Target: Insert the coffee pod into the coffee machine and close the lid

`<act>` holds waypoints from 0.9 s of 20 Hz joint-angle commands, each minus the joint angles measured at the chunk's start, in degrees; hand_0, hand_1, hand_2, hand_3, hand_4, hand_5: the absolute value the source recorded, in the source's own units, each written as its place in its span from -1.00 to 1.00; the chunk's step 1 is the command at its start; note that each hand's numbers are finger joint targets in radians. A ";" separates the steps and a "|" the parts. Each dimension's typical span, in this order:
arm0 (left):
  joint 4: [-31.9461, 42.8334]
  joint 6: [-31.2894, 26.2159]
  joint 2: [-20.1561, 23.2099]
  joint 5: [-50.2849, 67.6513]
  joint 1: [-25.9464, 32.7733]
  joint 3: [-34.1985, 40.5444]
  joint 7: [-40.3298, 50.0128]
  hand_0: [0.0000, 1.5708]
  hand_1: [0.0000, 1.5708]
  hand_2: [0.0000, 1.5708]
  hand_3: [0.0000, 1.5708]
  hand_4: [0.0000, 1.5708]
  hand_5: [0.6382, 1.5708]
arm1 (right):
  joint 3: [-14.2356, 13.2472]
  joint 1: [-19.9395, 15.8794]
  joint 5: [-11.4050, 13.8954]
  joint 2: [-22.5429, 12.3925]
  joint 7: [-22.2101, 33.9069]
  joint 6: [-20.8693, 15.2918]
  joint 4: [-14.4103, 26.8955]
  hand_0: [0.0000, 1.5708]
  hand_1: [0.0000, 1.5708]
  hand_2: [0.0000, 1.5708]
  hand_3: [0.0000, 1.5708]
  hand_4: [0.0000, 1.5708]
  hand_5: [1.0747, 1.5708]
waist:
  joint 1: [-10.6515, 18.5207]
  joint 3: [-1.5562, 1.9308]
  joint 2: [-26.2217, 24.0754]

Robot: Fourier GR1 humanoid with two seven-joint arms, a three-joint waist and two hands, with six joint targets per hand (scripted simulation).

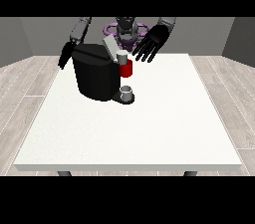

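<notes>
nearest the camera, bare white surface (134,133) leads back to the black coffee machine (94,76) with a small cup (126,91) on its tray; its grey lid (108,45) stands tilted up, and a pale coffee pod (121,57) seems already seated above the red part (126,68), so the lid wants swinging over and down on its hinge. the hand at the view's right (152,43) hovers with fingers spread, holding nothing, near the lid; the hand at the view's left (65,55) sits partly behind the machine, its fingers impossible to judge.

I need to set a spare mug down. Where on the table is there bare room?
The table's whole near half and the right side beyond the cup are bare. It is crowded at the far left, around the coffee machine, its red part and both hands.
</notes>
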 commanded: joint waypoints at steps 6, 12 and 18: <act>-2.10 0.60 -15.78 16.61 12.12 10.61 -4.05 -1.00 -1.00 -1.00 -1.00 -0.53 1.00 | -2.48 7.13 -1.00 -0.49 -1.44 -0.59 4.15 -1.00 -1.00 -1.00 -1.00 -1.00 1.00 | 9.98 -0.16 -11.57; -0.40 -2.59 -20.62 27.78 23.73 19.31 -5.40 -1.00 -1.00 -1.00 -1.00 -0.65 1.00 | -3.61 15.27 -1.81 -0.87 -3.98 -0.10 4.55 -1.00 -1.00 -1.00 -1.00 -1.00 1.00 | 14.41 -0.08 -20.30; -0.12 -3.00 -24.37 27.29 36.07 16.64 -4.61 -1.00 -1.00 -1.00 -1.00 -0.59 1.00 | -1.43 16.64 -3.48 0.54 -3.56 3.28 -0.12 -1.00 -1.00 -1.00 -1.00 -1.00 1.00 | 16.69 -0.04 -29.94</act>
